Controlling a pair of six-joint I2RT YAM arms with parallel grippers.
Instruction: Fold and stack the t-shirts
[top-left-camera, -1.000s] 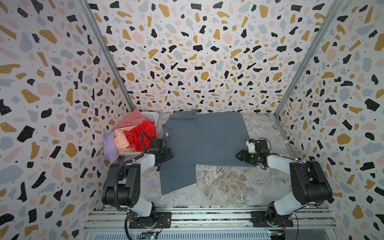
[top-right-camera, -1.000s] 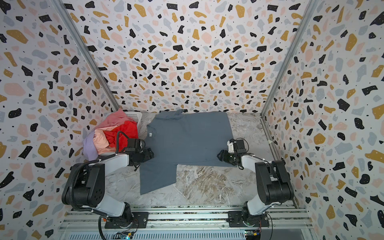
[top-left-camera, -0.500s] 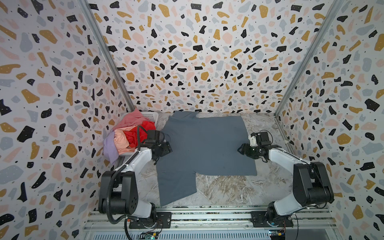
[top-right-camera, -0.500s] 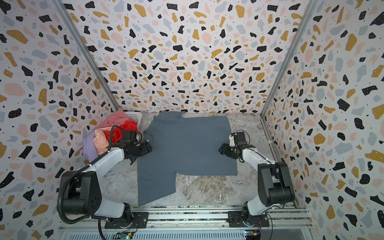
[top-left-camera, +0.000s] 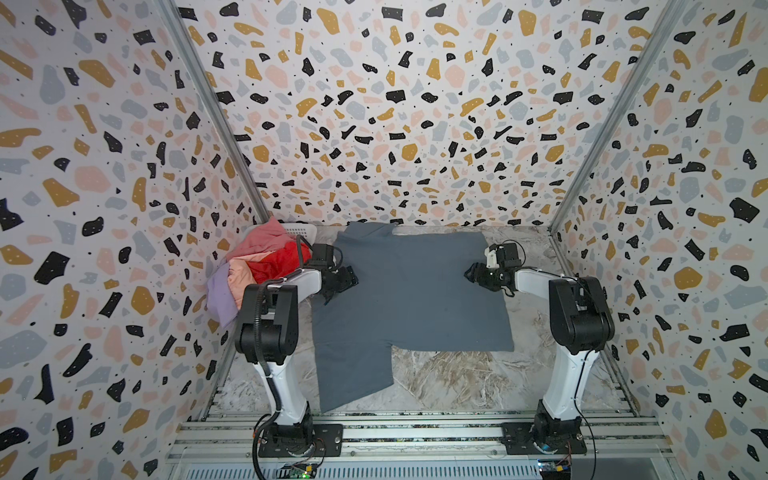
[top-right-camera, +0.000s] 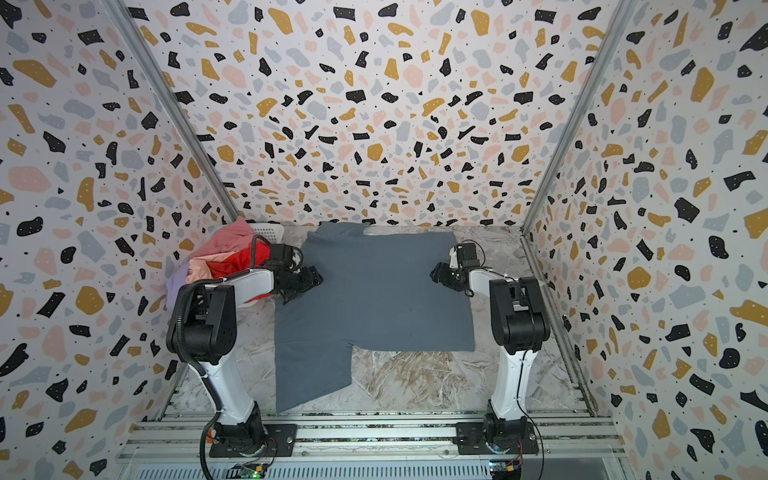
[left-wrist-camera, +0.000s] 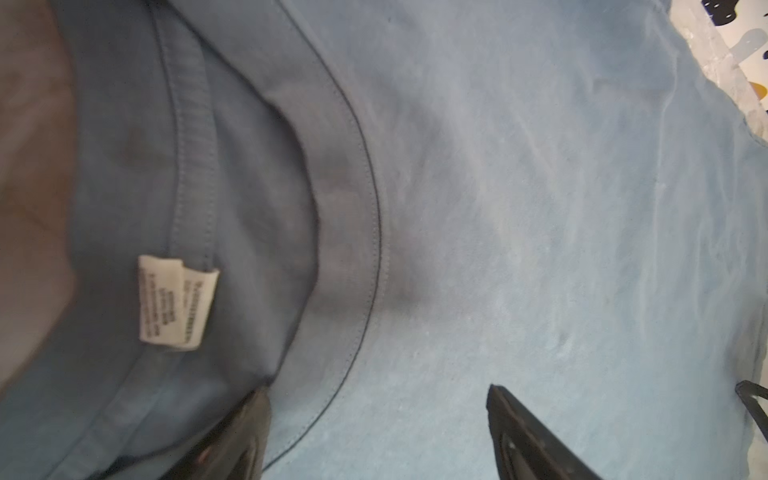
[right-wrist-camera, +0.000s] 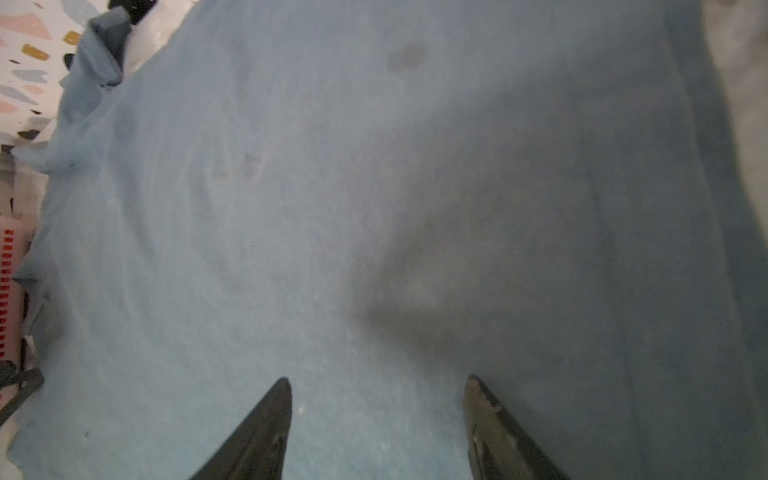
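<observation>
A slate grey-blue t-shirt lies spread flat on the marble table, neck to the left, one sleeve reaching toward the front. My left gripper hovers over its neck edge, open. In the left wrist view the left gripper stands just past the collar and white neck label. My right gripper is open over the shirt's right part, with nothing between its fingers. Red, pink, peach and lavender shirts are heaped at the back left.
The heap of shirts fills a white perforated basket in the back left corner, right behind the left arm. Patterned walls close the table on three sides. Bare marble shows in front of the shirt.
The grey-blue shirt now lies wider and flatter, its near edge closer to the front. Both grippers have moved slightly back and inward over the cloth, and both elbows have sunk.
</observation>
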